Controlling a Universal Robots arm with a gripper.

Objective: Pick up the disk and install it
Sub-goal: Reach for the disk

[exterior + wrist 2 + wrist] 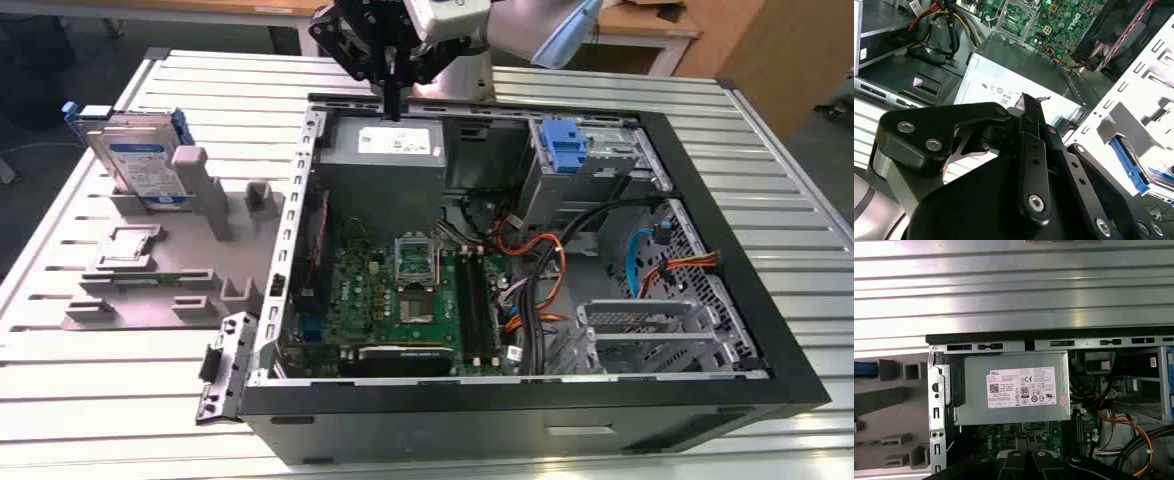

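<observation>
Far over on the exterior view's left, the disk (138,160) stands on edge in a slot of a grey holder (214,215), its white-and-blue label facing forward and a blue rail showing along its top. Nothing is touching it. The holder sits on a slatted metal table (94,400), and lower parts of it carry a few smaller pieces that I can't make out from here.

Just beside the holder lies the open computer case (534,410), side panel off, so you look straight down into it. At its far end is the grey power supply (380,150), with the green motherboard (400,290) in front of it.

The gripper (392,108) hangs directly above the power supply, at the case's far wall, pointing straight down. Its fingers are pressed together into one thin black blade with nothing between them. It is well apart from the disk. In the first wrist view the power supply's labelled face (1021,387) sits squarely below the camera.

Further to the exterior view's right, a blue bracket (565,145) sits in the upper drive bay. Orange and red cables (541,255) loop below it, and a bare metal drive cage (647,330) stands near the case's front corner.
</observation>
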